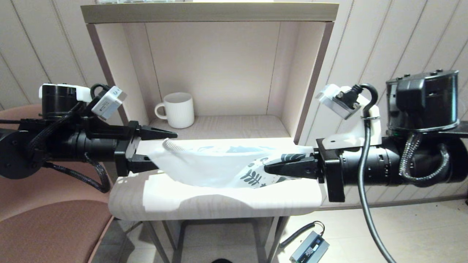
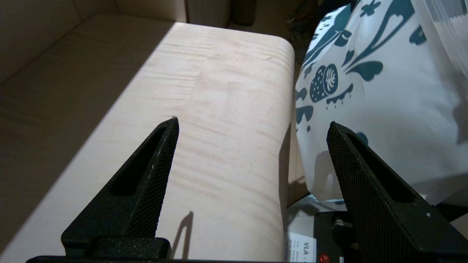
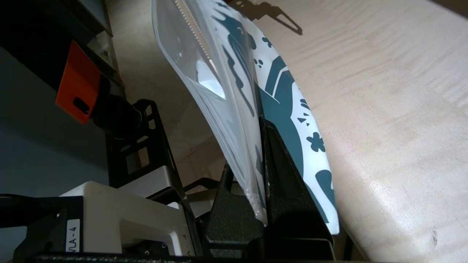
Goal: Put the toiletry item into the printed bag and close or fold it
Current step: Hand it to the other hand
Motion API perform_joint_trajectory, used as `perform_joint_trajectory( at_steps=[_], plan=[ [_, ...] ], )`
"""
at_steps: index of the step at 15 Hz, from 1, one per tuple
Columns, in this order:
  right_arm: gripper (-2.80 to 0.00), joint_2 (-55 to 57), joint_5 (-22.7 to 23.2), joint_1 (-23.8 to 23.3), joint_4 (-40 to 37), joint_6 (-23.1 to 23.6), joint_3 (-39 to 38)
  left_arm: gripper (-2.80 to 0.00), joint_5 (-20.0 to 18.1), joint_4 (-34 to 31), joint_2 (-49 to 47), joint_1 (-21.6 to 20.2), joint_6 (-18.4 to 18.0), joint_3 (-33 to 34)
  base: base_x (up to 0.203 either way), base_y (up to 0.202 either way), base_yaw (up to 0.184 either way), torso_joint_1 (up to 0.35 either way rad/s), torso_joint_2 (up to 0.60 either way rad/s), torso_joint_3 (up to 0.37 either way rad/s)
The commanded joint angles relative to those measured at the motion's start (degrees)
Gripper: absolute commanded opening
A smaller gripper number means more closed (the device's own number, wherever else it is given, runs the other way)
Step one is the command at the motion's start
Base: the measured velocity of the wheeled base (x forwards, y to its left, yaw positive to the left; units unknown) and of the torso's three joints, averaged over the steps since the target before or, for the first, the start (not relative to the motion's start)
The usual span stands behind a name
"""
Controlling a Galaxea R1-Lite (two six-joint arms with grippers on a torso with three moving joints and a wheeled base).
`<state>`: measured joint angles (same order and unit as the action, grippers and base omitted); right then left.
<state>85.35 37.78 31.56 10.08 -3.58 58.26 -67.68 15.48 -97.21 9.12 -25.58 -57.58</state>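
Observation:
The printed bag [image 1: 219, 166] hangs stretched above the table, its leaf-printed end [image 3: 281, 106] pinched in my right gripper [image 1: 268, 168], which is shut on it [image 3: 261, 124]. A toothed white edge, apparently the comb [image 1: 174, 146], shows at the bag's upper left end. The same teeth show through the bag's clear side [image 3: 193, 25]. My left gripper [image 1: 166, 150] is open at the bag's left end. In the left wrist view the bag [image 2: 373, 84] lies beside one finger [image 2: 351, 171], and between the gripper's [image 2: 252, 124] fingers the table, the bag's edge and some floor show.
A white ribbed mug [image 1: 179, 109] stands at the back left of the open cabinet niche [image 1: 234, 73]. The wooden table top [image 1: 219, 206] lies under the bag. A pink chair [image 1: 47, 219] is at the left, and a small device [image 1: 309, 248] lies on the floor.

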Motion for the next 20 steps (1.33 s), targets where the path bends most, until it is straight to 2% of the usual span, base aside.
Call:
perform_joint_trajectory(
  at_steps=[1, 6, 15, 20],
  plan=[
    [-2.80, 2.4, 0.2, 0.6, 0.1, 0.0, 1.2, 0.00, -0.4, 0.0, -0.1, 1.3, -0.2, 0.1, 0.000, 0.000, 0.000, 0.000, 0.00, 0.000],
    [-2.80, 4.0, 0.1, 1.0, 0.3, 0.1, 2.7, 0.00, -0.3, 0.1, -0.4, 2.4, -0.3, 0.4, 0.000, 0.000, 0.000, 0.000, 0.00, 0.000],
    [-2.80, -4.1, 0.1, -3.5, -0.9, 0.4, -0.6, 0.00, -0.2, 0.2, -0.9, 0.9, -0.3, -0.3, 0.000, 0.000, 0.000, 0.000, 0.00, 0.000],
    [-2.80, -3.1, 0.1, -3.9, -0.8, 0.4, 0.0, 0.00, -0.3, 0.3, -0.4, 0.9, -0.3, -0.1, 0.000, 0.000, 0.000, 0.000, 0.00, 0.000]
  ],
)
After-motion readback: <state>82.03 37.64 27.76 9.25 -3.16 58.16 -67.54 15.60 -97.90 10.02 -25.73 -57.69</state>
